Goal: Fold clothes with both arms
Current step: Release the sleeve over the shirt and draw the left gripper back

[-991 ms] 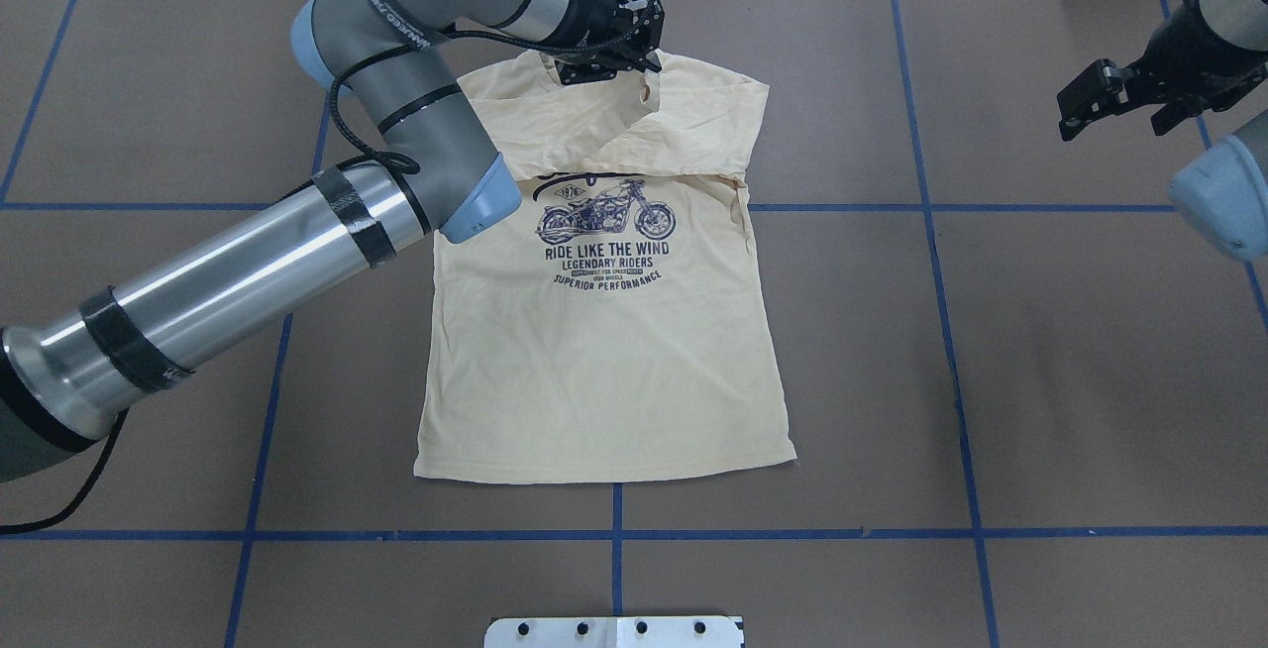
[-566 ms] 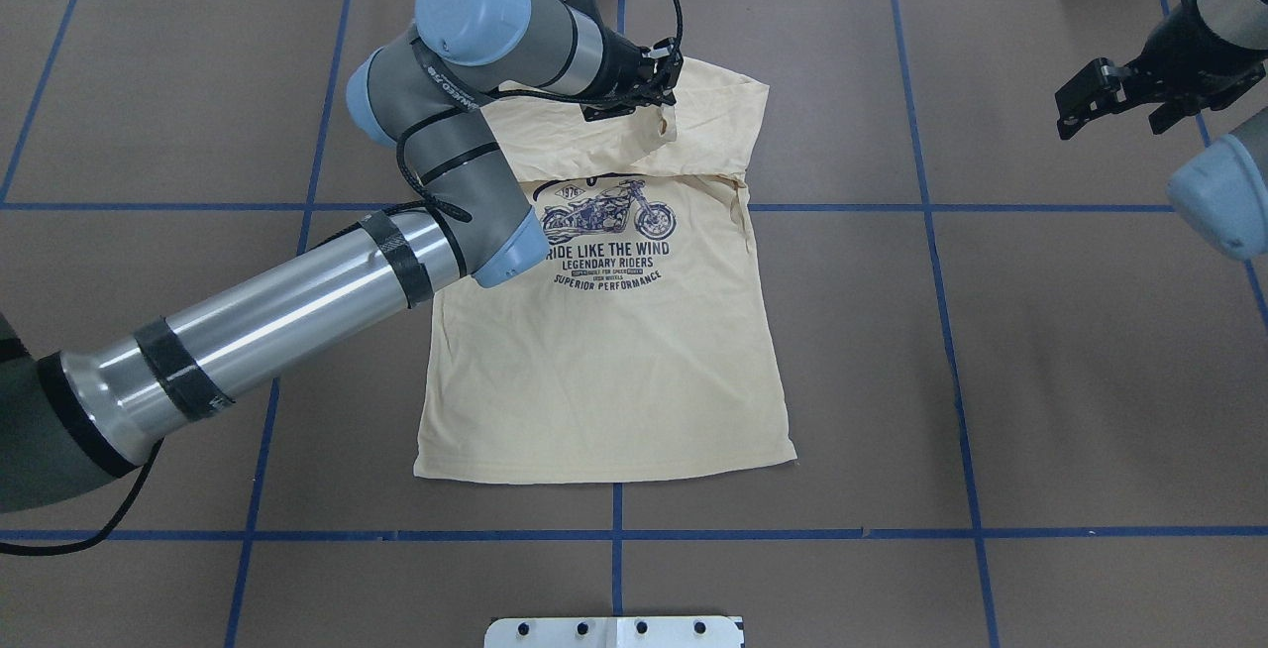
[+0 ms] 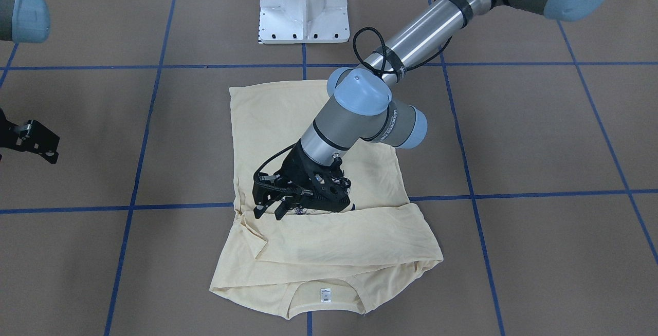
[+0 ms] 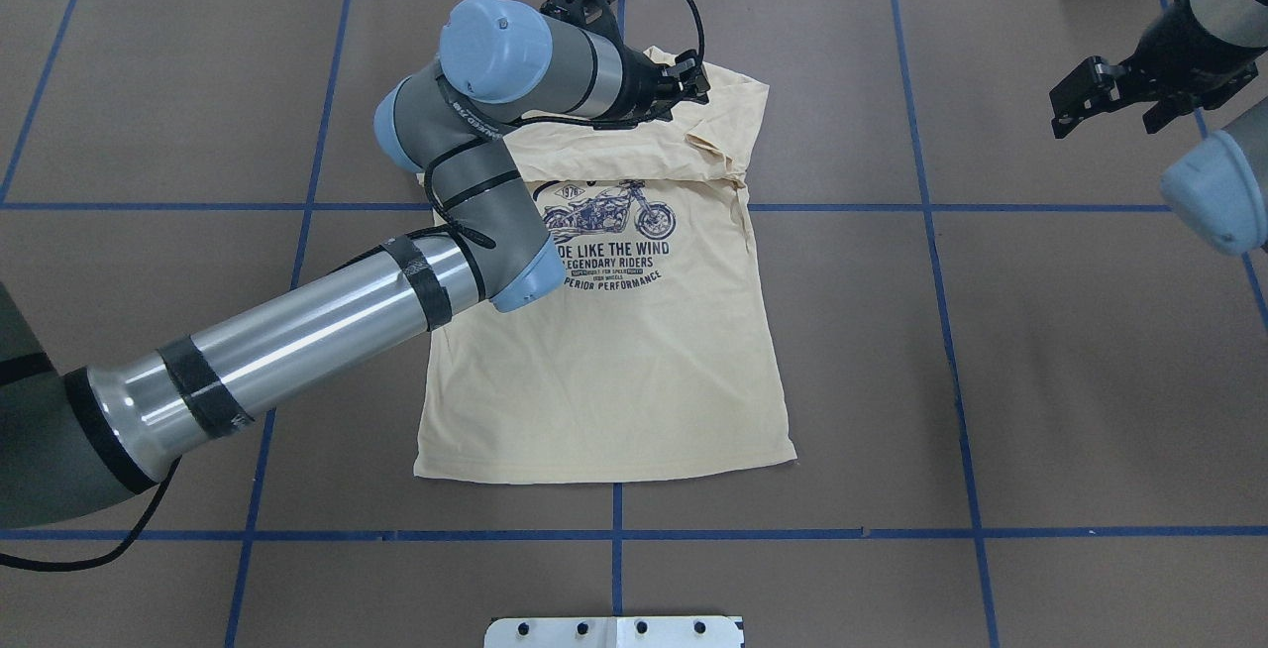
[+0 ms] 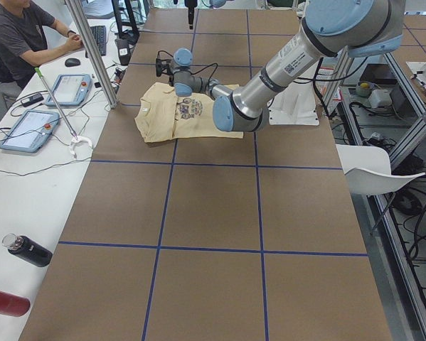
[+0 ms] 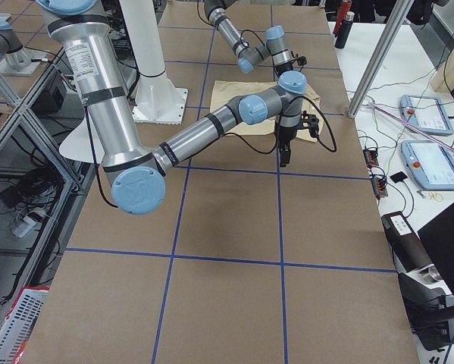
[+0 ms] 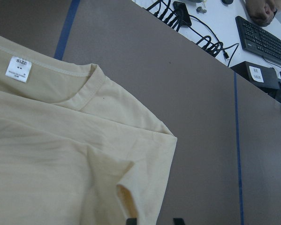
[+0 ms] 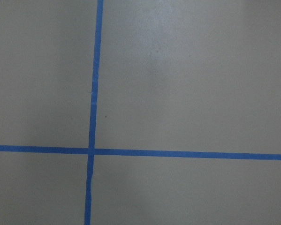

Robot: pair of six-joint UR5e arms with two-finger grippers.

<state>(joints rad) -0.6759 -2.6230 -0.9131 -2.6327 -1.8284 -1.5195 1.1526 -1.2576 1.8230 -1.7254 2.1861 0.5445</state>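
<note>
Brown table (image 4: 991, 331) w/ blue tape (image 4: 949, 351) grid is sitting beside desks holding keyboard (image 7: 261, 40), tablets (image 5: 70, 89); person (image 5: 24, 35) sitting there. Cream shirt (image 4: 614, 371) is lying mid-table, collar end folded over, print (image 4: 609, 217) showing "LEGENDARY RIDERS", label (image 7: 18, 69) "SIZE". Left gripper (image 3: 268, 212) is hovering spread over the fold; right gripper (image 4: 1105, 108) spread, over bare table.

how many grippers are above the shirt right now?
1. The left gripper hovers open above the shirt's folded collar end. The right gripper is off to the side, above the brown table.
</note>
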